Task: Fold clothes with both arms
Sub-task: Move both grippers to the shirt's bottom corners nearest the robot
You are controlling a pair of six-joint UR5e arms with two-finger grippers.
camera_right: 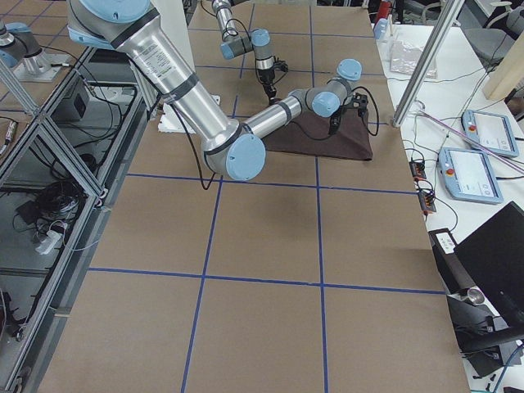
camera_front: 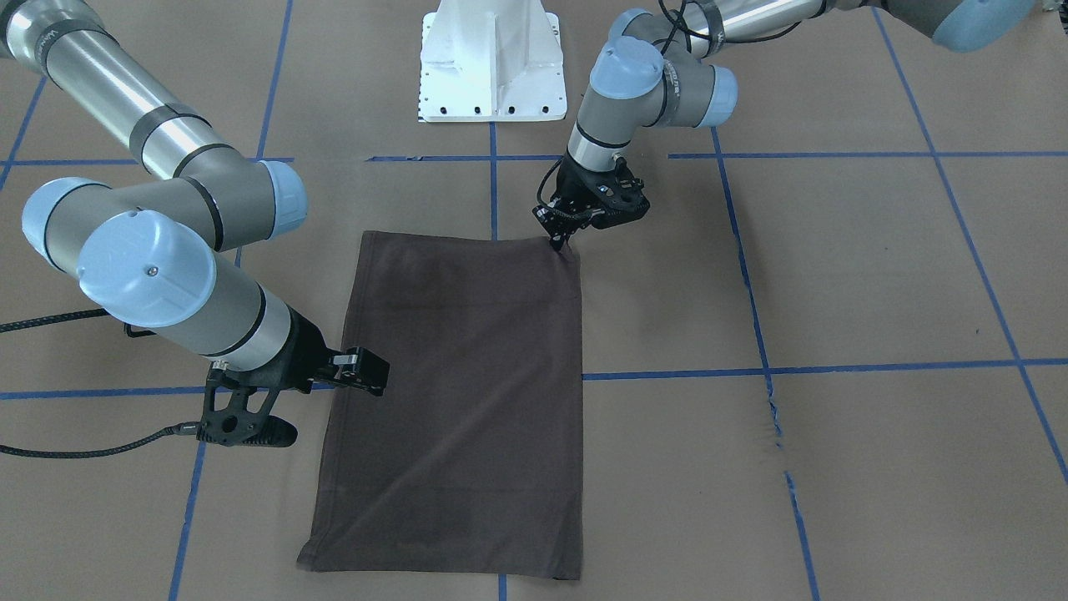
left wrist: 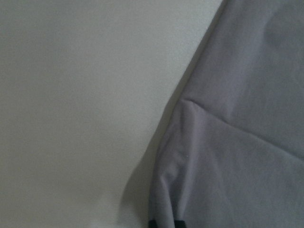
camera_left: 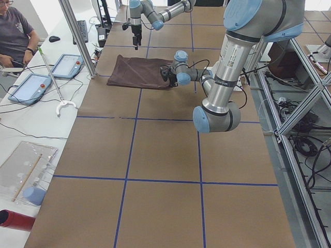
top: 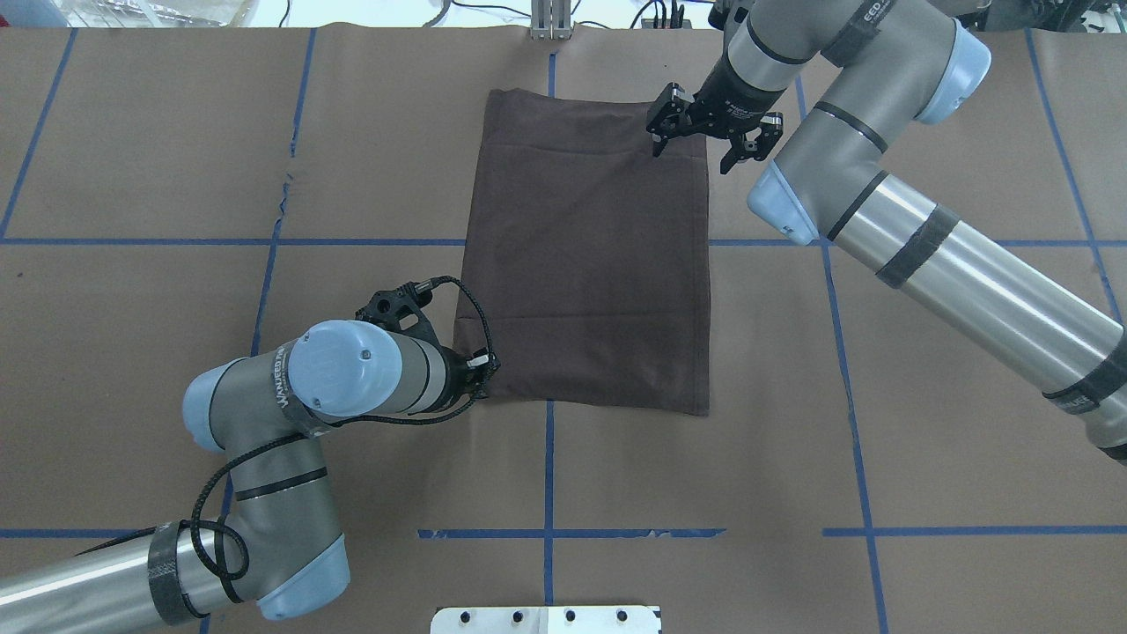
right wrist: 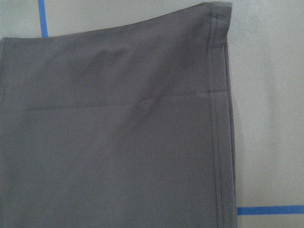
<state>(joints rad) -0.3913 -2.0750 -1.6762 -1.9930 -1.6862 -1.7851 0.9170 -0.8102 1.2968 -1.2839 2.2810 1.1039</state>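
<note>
The dark grey-brown T-shirt [camera_front: 459, 392] lies folded into a flat rectangle on the brown table; it also shows in the overhead view [top: 590, 255]. My left gripper [camera_front: 557, 240] is down at the shirt's corner nearest the robot, on my left side [top: 482, 368], and looks shut on it. The left wrist view shows the cloth [left wrist: 228, 156] puckered toward the fingertips. My right gripper [top: 697, 145] is open and empty, and hovers above the shirt's right edge. The right wrist view shows the hemmed far right corner [right wrist: 216, 28] lying flat. Collar and logo are hidden.
The white pedestal base [camera_front: 492, 67] stands at the robot's side of the table. Blue tape lines [top: 548, 475] grid the brown paper. In the exterior left view an operator [camera_left: 15, 36] sits at a side bench with tablets [camera_left: 31, 88].
</note>
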